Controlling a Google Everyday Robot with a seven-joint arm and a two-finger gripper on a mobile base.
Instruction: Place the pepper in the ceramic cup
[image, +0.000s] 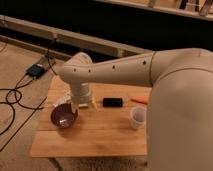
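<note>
The orange-red pepper lies on the wooden table at the back right, close to my arm's bulk. The white ceramic cup stands upright just in front of it, near the right side. My gripper hangs below the wrist over the table's back left, well to the left of both and just behind the purple bowl. It stands open with nothing in it; most of it is hidden by the wrist.
A dark purple bowl sits at the table's left. A small black object lies at the back middle, and a pale crumpled item behind the bowl. Cables and a dark box lie on the floor to the left.
</note>
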